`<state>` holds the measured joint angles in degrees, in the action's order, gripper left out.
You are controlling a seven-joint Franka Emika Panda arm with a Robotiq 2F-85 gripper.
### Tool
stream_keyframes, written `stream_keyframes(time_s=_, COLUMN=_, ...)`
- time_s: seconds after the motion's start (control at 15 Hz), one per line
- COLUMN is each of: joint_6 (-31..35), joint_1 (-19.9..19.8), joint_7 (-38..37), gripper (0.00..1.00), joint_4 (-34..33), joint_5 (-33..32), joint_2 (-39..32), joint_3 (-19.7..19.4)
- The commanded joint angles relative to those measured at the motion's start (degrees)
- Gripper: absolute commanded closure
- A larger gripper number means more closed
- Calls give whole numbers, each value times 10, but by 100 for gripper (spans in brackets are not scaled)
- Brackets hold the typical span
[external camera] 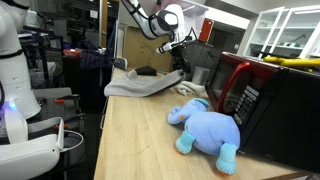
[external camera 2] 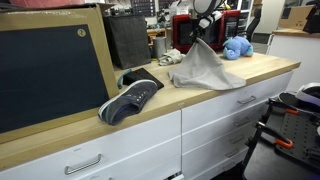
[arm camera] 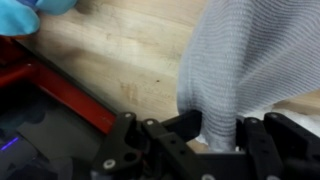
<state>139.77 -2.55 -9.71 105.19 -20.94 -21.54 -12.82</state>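
Grey cloth point(arm camera: 245, 60): soft, light and limp, so it drapes and may slip; take hold at a bunched fold near an edge. Tool point(arm camera: 218, 135) is clamped on such a fold, holding a peak raised; the remainder lies on the worktop point(arm camera: 120, 60). Arm point(external camera: 160, 20) reaches down from above, wrist near vertical. Beyond: plush point(external camera 2: 236, 47), microwave point(external camera: 250, 90)

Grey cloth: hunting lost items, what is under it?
Under the grey cloth, where the gripper holds it up, wooden countertop and some white cloth show; the draped rest hides anything beneath.
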Motion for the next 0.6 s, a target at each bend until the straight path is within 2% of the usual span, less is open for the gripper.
stream_keyframes(time_s=0.0, joint_6=24, joint_1=2, joint_7=-36, gripper=100, joint_4=-35, joint_5=-49, joint_2=-32, joint_3=-24)
stream_keyframes(time_s=0.27, joint_6=40, joint_1=3, joint_7=-74, gripper=100, joint_4=-52, joint_5=-99, joint_2=-56, joint_3=-60)
stream_keyframes(time_s=0.33, joint_6=38, joint_1=3, joint_7=-85, gripper=75, joint_4=-54, joint_5=-105, joint_2=-58, joint_3=-67)
stream_keyframes(time_s=0.4, joint_6=38, joint_1=4, joint_7=-94, gripper=74, joint_4=-54, joint_5=-109, joint_2=-60, joint_3=-73)
stream_keyframes(time_s=0.53, joint_6=36, joint_1=4, joint_7=-104, gripper=60, joint_4=-48, joint_5=-105, joint_2=-51, joint_3=-76)
